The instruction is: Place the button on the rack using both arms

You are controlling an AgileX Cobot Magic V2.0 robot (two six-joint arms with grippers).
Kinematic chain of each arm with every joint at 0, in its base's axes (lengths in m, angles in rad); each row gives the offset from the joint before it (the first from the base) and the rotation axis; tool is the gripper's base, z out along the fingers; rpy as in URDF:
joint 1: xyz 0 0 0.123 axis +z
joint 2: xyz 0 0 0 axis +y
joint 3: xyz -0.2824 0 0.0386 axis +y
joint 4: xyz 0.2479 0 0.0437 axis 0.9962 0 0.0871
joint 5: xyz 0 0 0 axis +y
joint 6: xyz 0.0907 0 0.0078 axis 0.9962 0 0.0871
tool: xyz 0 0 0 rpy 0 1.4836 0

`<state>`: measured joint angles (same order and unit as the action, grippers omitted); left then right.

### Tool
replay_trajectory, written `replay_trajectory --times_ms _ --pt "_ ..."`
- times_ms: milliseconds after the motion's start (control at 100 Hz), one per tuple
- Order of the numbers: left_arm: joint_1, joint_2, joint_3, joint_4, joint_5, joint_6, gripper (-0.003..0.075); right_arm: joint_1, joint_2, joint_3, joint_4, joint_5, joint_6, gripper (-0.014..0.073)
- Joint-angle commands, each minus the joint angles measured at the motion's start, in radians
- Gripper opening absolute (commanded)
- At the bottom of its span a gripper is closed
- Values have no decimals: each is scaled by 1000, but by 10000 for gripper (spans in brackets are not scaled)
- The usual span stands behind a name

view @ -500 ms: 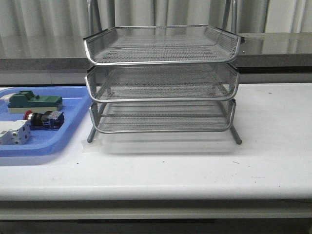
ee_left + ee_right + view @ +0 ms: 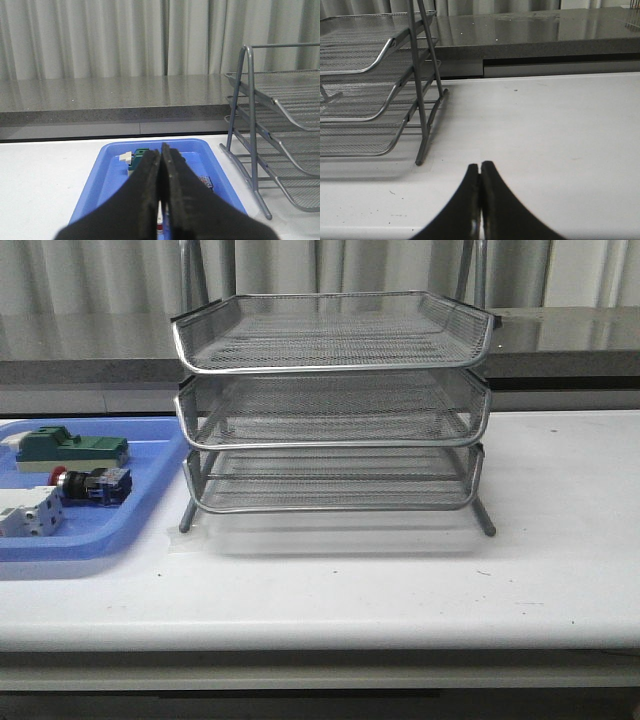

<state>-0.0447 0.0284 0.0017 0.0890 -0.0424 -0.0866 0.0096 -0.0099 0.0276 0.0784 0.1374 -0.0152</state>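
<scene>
The button (image 2: 92, 483), with a red head and a blue-black rear block, lies in the blue tray (image 2: 90, 545) at the left of the table. The three-tier silver wire rack (image 2: 330, 368) stands in the middle of the table, its tiers bare. Neither arm shows in the front view. In the left wrist view my left gripper (image 2: 161, 148) is shut and empty above the tray (image 2: 107, 187); the button's rear block (image 2: 205, 181) peeks out beside a finger. My right gripper (image 2: 480, 165) is shut and empty over the white table, with the rack's leg (image 2: 422, 110) to one side.
A green block (image 2: 75, 448) and a white block (image 2: 28, 512) lie in the blue tray beside the button. A grey counter ledge (image 2: 560, 335) runs behind the table, with curtains above it.
</scene>
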Motion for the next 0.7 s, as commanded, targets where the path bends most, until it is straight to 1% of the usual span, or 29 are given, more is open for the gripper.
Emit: replay_trajectory --times_ms 0,200,350,440,550,690 --pt "2 9 46 -4 -74 -9 -20 0 -22 -15 -7 -81 -1 -60" --pt "2 9 46 -4 -74 -9 -20 0 -22 -15 -5 -82 -1 -60" --pt "2 9 46 -4 -74 -9 -20 0 -22 -15 -2 -132 -1 -60" --pt "2 9 46 -4 -74 -9 -20 0 -22 -29 36 -144 -1 -60" --pt "2 9 46 -4 -74 -9 -20 0 -17 -74 96 -111 -1 -60" --pt "2 9 46 -4 -74 -9 -20 0 30 -166 104 -19 -1 -60"
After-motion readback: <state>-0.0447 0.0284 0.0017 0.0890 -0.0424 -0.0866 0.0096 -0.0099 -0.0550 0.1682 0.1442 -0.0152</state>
